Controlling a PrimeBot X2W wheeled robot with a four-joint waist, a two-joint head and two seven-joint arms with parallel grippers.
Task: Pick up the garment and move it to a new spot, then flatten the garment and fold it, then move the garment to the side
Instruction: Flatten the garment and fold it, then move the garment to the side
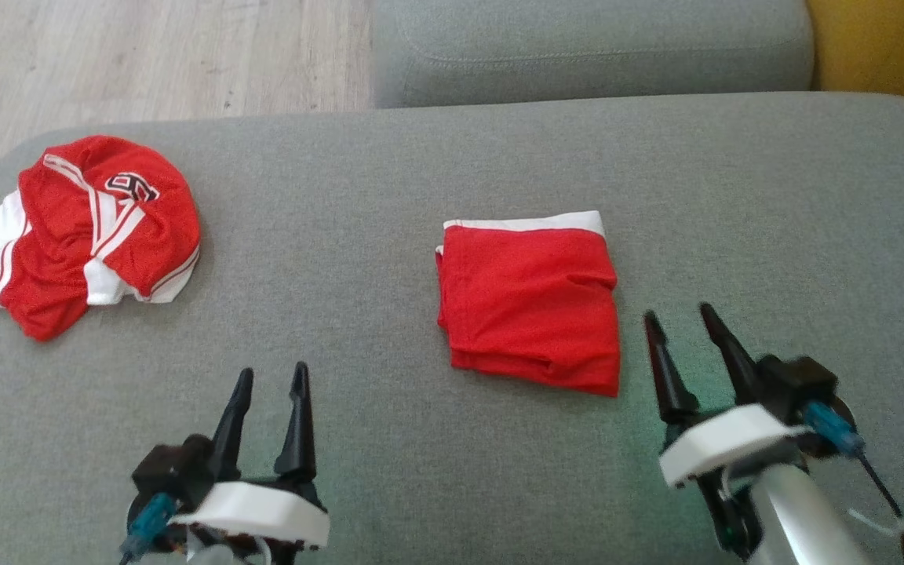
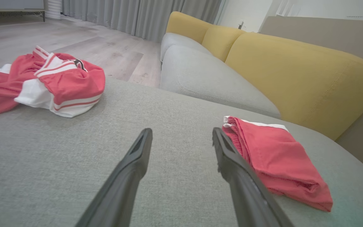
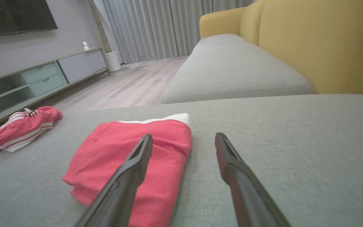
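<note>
Jaws on both arms are spread wide and nothing is held. The left jaws are poised over bare cushion to the near left of the garment (image 1: 529, 302), and the right jaws just beside its near right corner, apart from it. The garment is laid folded in a compact red block, with a white band at its far edge.

If it is yet to be shifted aside, the fold could be undone. The cloth looks thin, so a pinch on the top layer alone would likely peel it off those beneath, and dragging could bunch the lower edge. A crumpled jersey (image 1: 99, 227), well left of the garment, could be mistaken for it.

The cushion (image 1: 389, 259) is grey, woven and probably yielding under pressed tips. Beyond the garment a second grey seat (image 1: 593, 47) and a yellow backrest (image 2: 295, 78) are seen, with wood floor (image 1: 146, 55), grey curtains (image 3: 169, 28) and a low cabinet (image 3: 43, 75) further off.
</note>
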